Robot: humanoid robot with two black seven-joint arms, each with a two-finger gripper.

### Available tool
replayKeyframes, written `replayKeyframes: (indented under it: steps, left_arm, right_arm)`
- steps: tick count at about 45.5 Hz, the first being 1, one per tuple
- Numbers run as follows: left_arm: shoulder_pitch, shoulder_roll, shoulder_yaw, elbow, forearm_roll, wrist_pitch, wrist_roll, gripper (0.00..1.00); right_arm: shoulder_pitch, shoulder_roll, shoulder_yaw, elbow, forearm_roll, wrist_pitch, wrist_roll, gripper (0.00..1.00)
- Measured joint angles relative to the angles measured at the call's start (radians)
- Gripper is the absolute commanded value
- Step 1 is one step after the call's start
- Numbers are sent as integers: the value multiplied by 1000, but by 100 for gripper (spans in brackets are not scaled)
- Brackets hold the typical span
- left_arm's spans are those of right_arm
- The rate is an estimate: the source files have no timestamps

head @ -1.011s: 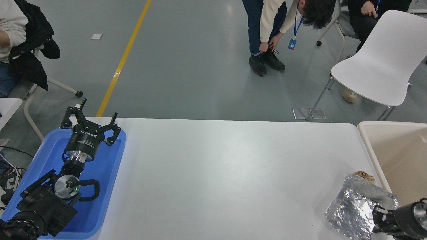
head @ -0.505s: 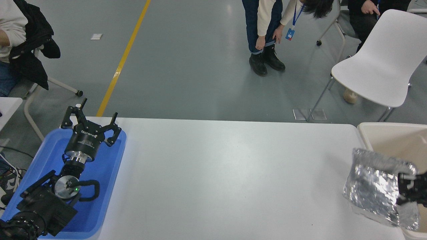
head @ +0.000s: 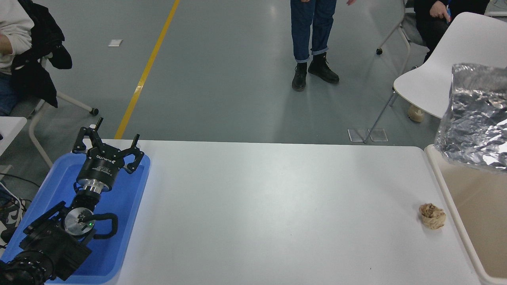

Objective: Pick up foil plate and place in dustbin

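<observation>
One sec on: foil plate (head: pixel 475 118) now lifted to frame's right edge, above dustbin (head: pixel 471 190). Right gripper out of frame, fingers can't tell. Left gripper (head: pixel 106 148) parked lower left, fingers wide. Release looks next.

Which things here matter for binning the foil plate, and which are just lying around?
Part of the job:
crumpled silver foil plate, raised over the bin
large beige plastic dustbin

Just lying about:
small brown crumpled paper ball
shallow blue plastic tray under the parked left gripper
white chair
</observation>
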Motion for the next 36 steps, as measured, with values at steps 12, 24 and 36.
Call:
replayKeyframes:
  steps: [12,24,36]
  left_arm:
    - [0,0,0,0,0,0,0,100]
    - [0,0,0,0,0,0,0,100]
    - [0,0,0,0,0,0,0,100]
  right_arm:
    - [48,14,-28,-2,-3,2,0,0]
    - [19,-48,-65,-47,-6,3,-1,0]
    - [-193,-185,-13,-201,5,1,0,0]
